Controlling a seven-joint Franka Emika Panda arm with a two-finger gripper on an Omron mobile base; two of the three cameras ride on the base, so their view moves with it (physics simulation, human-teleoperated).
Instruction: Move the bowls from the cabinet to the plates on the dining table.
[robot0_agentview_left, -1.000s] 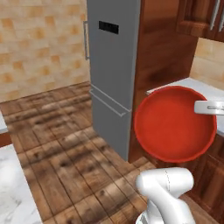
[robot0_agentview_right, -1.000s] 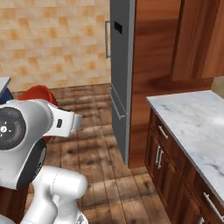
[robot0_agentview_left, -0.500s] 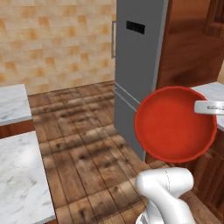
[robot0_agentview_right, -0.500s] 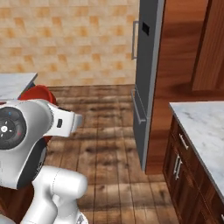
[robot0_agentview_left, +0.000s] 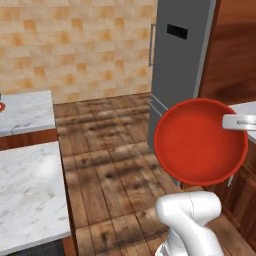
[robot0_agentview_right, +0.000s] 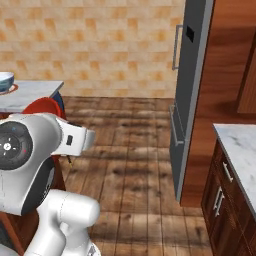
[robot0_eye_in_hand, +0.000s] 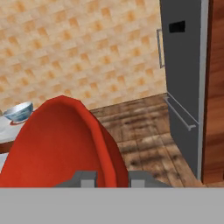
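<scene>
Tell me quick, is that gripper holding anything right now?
Gripper: closed on the rim of the red bowl, held up above the wooden floor.

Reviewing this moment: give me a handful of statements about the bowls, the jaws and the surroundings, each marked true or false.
1. The red bowl is held in the gripper, its jaws closed on the rim. True.
2. The grey-white patterned bowl lies on the wooden floor. False: it sits on a marble top, on a red-rimmed plate.
3. A tall grey refrigerator stands beside dark wood panelling. True.
4. The red bowl rests on a plate. False: it is carried in the air, above the wooden floor.
5. The back wall is plain white. False: it has tan and orange tiles.
</scene>
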